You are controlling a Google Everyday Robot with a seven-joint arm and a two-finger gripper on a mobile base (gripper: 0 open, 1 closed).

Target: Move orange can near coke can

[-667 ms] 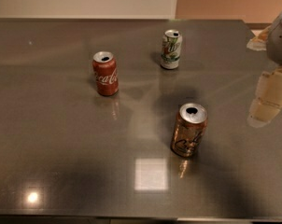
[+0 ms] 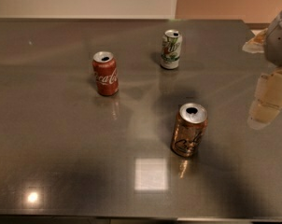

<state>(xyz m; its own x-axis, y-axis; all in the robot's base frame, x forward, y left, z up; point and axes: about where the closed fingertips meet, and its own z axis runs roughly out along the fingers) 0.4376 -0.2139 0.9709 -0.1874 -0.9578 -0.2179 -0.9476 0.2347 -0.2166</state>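
Almost nothing has moved since the earlier picture. All three cans stand in the same spots, and the gripper (image 2: 270, 99), a pale tan blocky piece under a grey arm, hangs at the right edge just as before.

In the one camera view, the orange can (image 2: 189, 129), a shiny copper-orange metal soda can with dark curly writing and a silver top, stands upright on the table (image 2: 47, 139), a flat, shiny grey table. It is toward the front, right of the middle. The coke can (image 2: 105, 73), a round red metal soda can with white writing and a silver top, stands upright further back and to the left, well apart from the orange one. The white and green can (image 2: 171, 49), a metal soda can with a silver top, stands at the back.

The gripper is off to the right of the orange can, not touching it. It is open.

The job looks like it has just begun. I think the reach comes next. To do it well, the gripper should come to the orange can, hold it around the middle, keep it upright, and not bump the other cans.
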